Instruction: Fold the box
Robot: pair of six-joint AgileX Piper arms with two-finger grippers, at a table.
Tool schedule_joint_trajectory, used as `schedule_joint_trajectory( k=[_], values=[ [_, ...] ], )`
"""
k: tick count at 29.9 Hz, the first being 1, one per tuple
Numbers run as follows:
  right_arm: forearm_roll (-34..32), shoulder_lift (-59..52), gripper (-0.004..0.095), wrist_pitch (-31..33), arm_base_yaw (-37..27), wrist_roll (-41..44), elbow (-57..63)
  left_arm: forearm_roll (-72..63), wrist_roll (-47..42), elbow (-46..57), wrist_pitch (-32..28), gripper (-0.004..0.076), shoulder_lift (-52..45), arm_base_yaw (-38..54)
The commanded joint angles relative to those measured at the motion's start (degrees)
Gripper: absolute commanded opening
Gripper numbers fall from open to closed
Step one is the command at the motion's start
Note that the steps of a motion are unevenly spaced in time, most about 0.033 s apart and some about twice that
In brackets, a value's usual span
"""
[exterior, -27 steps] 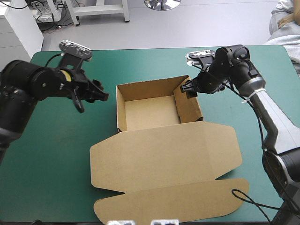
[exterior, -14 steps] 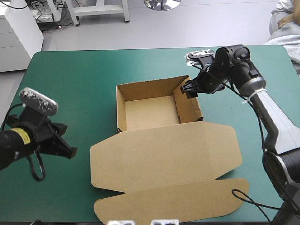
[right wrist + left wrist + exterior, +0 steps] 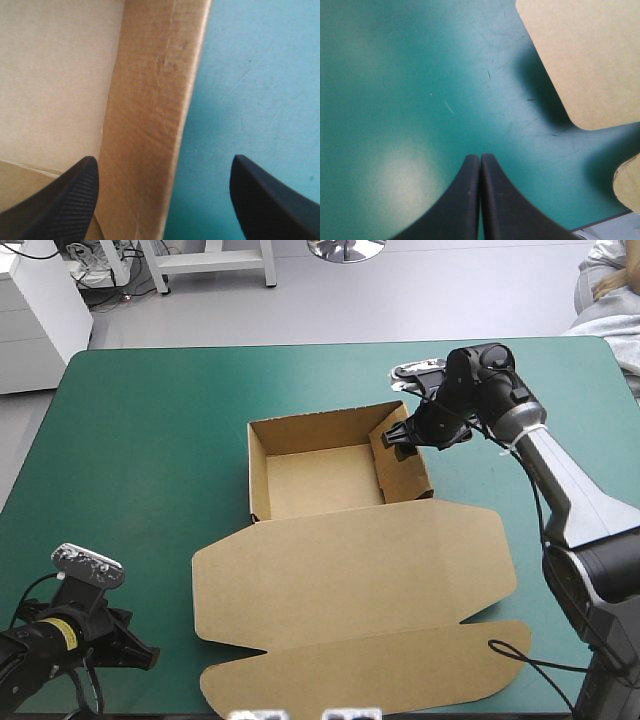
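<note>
The brown box [image 3: 340, 470] stands as an open tray in the middle of the table, its lid [image 3: 355, 585] lying flat toward the near edge. My right gripper [image 3: 403, 435] is open over the tray's right wall at its far corner. In the right wrist view that wall [image 3: 152, 125] runs up between the spread black fingers [image 3: 65, 200], one finger inside the tray, one outside. My left gripper [image 3: 140, 655] is shut and empty, low at the table's near left corner. In the left wrist view its fingers [image 3: 480, 175] point at bare teal-green cover, with the lid's rounded corner [image 3: 590, 60] ahead.
The teal-green table [image 3: 150, 440] lies bare to the left of the box and behind it. The lid's front flap [image 3: 370, 675] reaches close to the table's near edge. A black cable loops on the table at the near right corner.
My left arm has swung from beside the tray's left wall back to the near left corner. The right gripper has shifted slightly lower onto the tray's right wall.
</note>
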Motion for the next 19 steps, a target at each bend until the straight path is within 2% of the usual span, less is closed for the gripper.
schedule_joint_trajectory(
  k=[1, 6, 8, 11, 17, 19],
  values=[
    [0.2, 0.2, 0.0675, 0.7, -0.2, -0.7, -1.7, 0.1, -1.2, -0.4, -2.9, -0.0010, -0.4, -0.4],
    [1.0, 3.7, 0.0672, 0.7, -0.2, -0.7, -1.7, 0.1, -1.7, -0.4, -4.1, -0.0010, -0.5, -0.4],
    [1.5, 4.3, 0.0631, 0.5, -0.2, -0.8, -1.7, 0.1, -2.5, -0.4, -4.1, -0.0010, -0.5, -0.4],
    [2.1, 4.5, 0.0477, 0.0, -0.2, -1.2, -1.7, 0.1, -2.9, -0.4, -4.2, -0.0010, -0.5, -0.4],
    [2.6, 4.5, -0.0015, -0.1, -0.2, -3.4, -1.7, 0.1, -3.3, 0.1, -4.2, -0.0010, -0.5, -0.4],
    [2.4, 4.5, -0.0014, -0.1, -0.2, -4.2, -1.9, 0.1, -3.9, 0.4, -3.9, -0.0010, -0.5, -0.4]
  ],
)
